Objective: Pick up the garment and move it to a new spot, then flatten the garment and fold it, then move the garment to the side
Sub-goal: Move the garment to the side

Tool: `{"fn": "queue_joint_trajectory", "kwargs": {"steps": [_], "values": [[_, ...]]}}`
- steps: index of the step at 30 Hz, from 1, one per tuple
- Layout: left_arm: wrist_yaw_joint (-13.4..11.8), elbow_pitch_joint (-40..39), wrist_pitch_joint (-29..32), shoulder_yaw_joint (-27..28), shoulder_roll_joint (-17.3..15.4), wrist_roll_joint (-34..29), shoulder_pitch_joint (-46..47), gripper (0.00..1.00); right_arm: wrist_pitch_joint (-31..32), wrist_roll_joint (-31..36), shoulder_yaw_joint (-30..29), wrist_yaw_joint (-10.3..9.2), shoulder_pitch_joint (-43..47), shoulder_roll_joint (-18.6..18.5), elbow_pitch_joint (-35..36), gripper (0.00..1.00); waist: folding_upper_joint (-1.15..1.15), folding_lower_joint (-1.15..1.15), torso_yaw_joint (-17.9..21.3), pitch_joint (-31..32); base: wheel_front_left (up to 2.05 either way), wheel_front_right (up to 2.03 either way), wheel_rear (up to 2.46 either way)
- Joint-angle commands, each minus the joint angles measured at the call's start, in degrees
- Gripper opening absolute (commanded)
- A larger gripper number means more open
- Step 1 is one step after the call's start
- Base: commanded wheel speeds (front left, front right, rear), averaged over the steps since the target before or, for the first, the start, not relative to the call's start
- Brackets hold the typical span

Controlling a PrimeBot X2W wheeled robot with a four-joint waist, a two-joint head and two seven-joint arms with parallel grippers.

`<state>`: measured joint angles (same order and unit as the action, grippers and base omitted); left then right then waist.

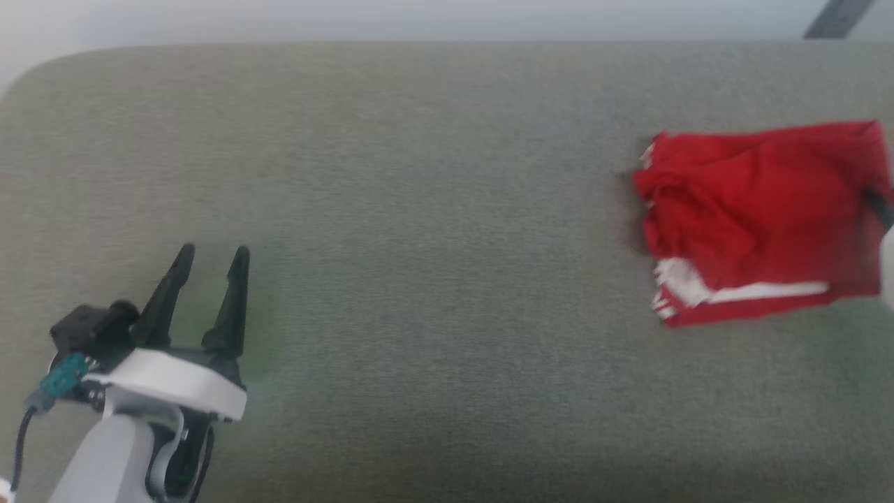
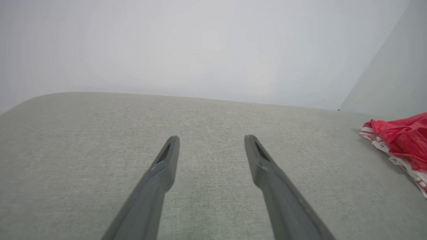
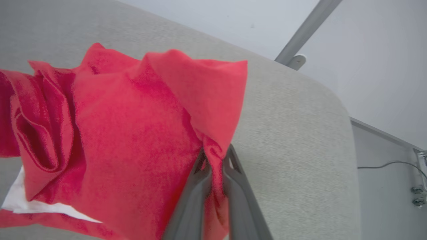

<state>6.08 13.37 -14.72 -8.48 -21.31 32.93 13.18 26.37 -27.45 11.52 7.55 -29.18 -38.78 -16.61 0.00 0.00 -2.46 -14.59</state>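
While your right gripper [image 3: 216, 155] clamps an edge of the garment [image 1: 754, 209], folded red bundle on grey cushion [image 1: 419, 209], your left gripper [image 1: 214, 251] spread wide, empty, well apart.

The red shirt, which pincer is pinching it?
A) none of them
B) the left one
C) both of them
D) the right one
D: the right wrist view shows the right pincer shut on a fold of the red shirt, while the left pincer stands open over the bare grey cushion, well apart from the shirt.
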Motion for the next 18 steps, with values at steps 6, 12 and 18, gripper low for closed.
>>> {"fn": "queue_joint_trajectory", "kwargs": {"steps": [6, 12, 18], "values": [[0.73, 0.79, 0.43, -2.2, -0.45, -0.83, 5.34, 1.0, -5.3, 0.93, 0.95, -0.13, -5.92, -4.34, -4.1, 0.0, 0.0, 0.0, 4.19, -4.13, 0.0, 0.0, 0.0], [0.95, 1.39, 0.83, -4.42, -0.7, -1.37, 9.39, 1.0, -10.42, 2.81, 2.71, -0.13, -11.76, -7.78, -10.68, 0.0, 0.0, 0.0, 6.17, -6.99, 0.0, 0.0, 0.0], [1.17, 2.16, 0.91, -6.55, -0.88, -1.65, 12.9, 1.0, -14.05, 5.63, 3.71, -0.13, -16.91, -9.29, -16.7, 0.0, 0.0, 0.0, 7.57, -9.57, 0.0, 0.0, 0.0]]}}
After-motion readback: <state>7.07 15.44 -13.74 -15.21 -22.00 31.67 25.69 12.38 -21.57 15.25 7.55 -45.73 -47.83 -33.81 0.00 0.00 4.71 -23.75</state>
